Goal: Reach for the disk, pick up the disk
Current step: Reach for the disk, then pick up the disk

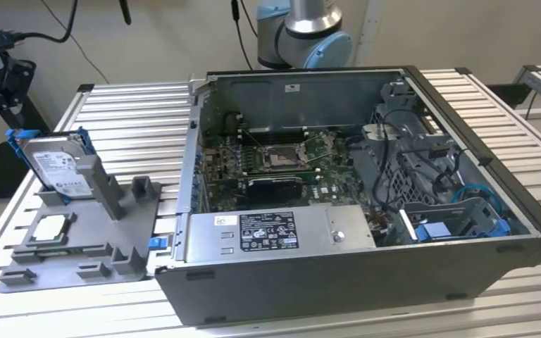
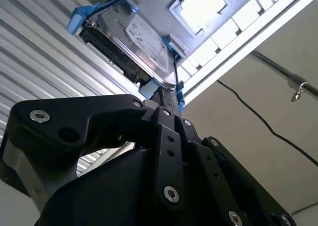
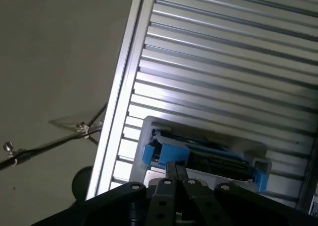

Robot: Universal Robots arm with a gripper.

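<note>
While the disk stands tilted on edge in the grey holder at the exterior view's left, on the slatted worktop, the pincer hangs closed on nothing. Its 2 fingertips are pressed together and point at the disk's blue frame in both wrist views.

The black gripper tapers to a narrow point — its slim fingers pressed together.

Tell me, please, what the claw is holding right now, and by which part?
Nothing: the claw is shut with nothing between its tips, just short of the blue frame of the hard drive. The drive leans in its grey holder.
</note>
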